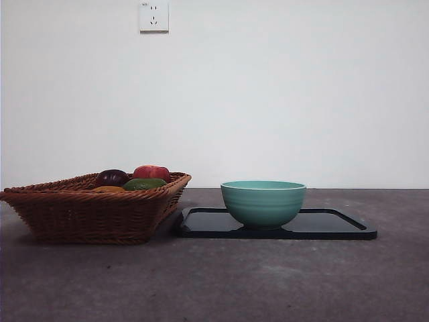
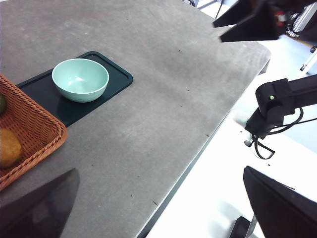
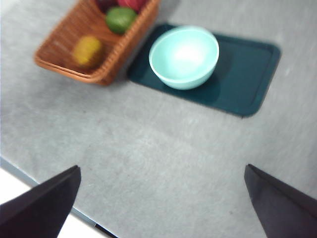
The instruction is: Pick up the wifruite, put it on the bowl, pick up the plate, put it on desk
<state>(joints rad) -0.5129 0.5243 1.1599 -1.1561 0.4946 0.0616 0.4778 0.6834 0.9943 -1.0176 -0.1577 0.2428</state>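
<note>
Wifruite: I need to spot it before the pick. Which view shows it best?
Right wrist view: the wifruite lies whole in the basket, though blurred. Front view shows a sliver above the rim; left wrist view crops it at the edge.

The matte grey-brown table carries two things directly — a brown woven wicker basket and, touching it, a flat black rectangular tray.

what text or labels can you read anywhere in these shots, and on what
None can be read.
Wall socket: a tiny mark at its top left corner, too small to read.
Bowl, tray, basket, fruit: no print, label or sticker shows on any of them.
Desk: bare of markings in all three views.
</note>
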